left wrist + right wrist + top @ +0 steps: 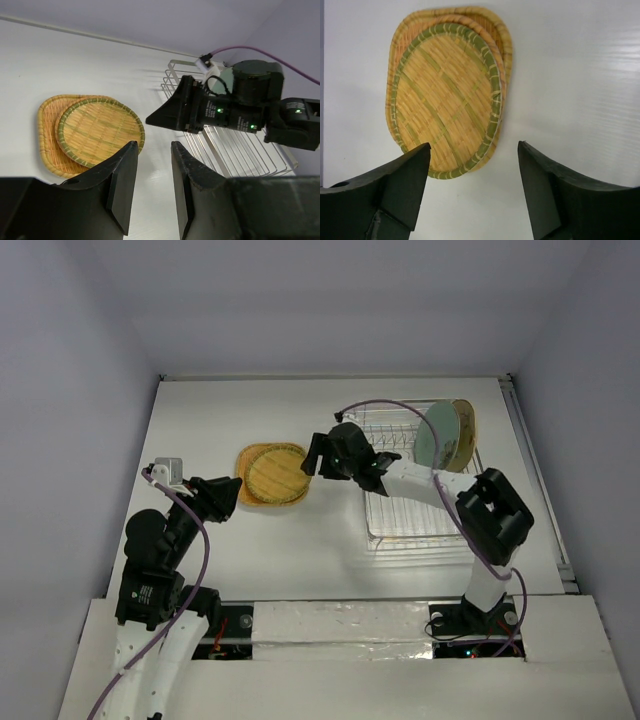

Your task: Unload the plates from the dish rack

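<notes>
right arm [495,515] comes up from the near-right base, elbow over the dish rack's [400,525] near end, forearm stretched left across it. right gripper [472,150] hovers at the right edge of the plate stack, fingers wide apart, nothing between them. left arm [150,550] is folded close to its base. left gripper [155,147] points at the stack from the near left, fingers a narrow gap apart, empty. White table [290,565], pale lilac-grey walls [330,300] on 3 sides. Rack sits on the right of the table. 2 plates stand upright at its far end, pale green plate [436,435] in front of tan plate [466,435]. 3 plates lie flat left of the rack: round yellowish plate [445,105], green rim, on top of 2 orange plates [47,135].
</notes>
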`<state>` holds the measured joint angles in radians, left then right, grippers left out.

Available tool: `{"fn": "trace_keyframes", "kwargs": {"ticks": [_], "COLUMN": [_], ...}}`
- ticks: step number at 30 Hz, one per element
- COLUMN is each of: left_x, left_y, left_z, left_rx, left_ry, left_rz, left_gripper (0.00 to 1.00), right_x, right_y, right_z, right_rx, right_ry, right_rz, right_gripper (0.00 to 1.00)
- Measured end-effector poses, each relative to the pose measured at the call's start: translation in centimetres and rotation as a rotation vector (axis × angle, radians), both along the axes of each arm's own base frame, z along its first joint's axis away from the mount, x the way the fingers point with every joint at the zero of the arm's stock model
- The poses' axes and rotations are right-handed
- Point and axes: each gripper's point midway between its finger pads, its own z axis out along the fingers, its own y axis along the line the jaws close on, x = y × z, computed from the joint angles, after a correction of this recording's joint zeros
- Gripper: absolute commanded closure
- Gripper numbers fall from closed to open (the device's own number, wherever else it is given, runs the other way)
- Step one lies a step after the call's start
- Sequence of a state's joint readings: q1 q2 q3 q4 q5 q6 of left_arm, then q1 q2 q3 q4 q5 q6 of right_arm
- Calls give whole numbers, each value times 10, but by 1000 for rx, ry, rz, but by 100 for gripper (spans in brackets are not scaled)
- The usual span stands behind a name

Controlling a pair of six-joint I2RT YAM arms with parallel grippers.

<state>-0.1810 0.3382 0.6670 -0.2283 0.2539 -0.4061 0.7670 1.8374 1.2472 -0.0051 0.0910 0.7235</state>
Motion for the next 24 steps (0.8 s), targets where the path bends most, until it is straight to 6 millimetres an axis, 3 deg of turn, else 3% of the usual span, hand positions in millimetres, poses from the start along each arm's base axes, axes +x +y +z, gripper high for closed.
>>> {"fn": "trace_keyframes", "kwargs": {"ticks": [1, 3, 5, 8, 11, 18, 24], "left_x": [0, 0, 0, 0, 0, 0, 0], "left_y": [0, 0, 0, 0, 0, 0, 0], "left_z": [0, 0, 0, 0, 0, 0, 0], "left_rx": [0, 0, 0, 0, 0, 0, 0], "left_ry": [0, 0, 0, 0, 0, 0, 0], "left_rz": [0, 0, 0, 0, -1, -1, -1], "left_gripper": [70, 70, 70, 70, 70, 70, 70], "right_x": [2, 6, 12, 23, 30, 31, 37], "right_y": [-7, -18, -32, -63, -93, -115, -163], "right_z": [6, 19, 30, 32, 20, 24, 30], "right_rx": [-14, -30, -39, -73, -113, -92, -137], "right_ry": [-15, -46, -68, -82, -58, -68, -83], "right_rz": [-17, -40, -72, -129, -180, -194, -272], "right_gripper": [31, 45, 49, 50, 50, 49, 48]}}
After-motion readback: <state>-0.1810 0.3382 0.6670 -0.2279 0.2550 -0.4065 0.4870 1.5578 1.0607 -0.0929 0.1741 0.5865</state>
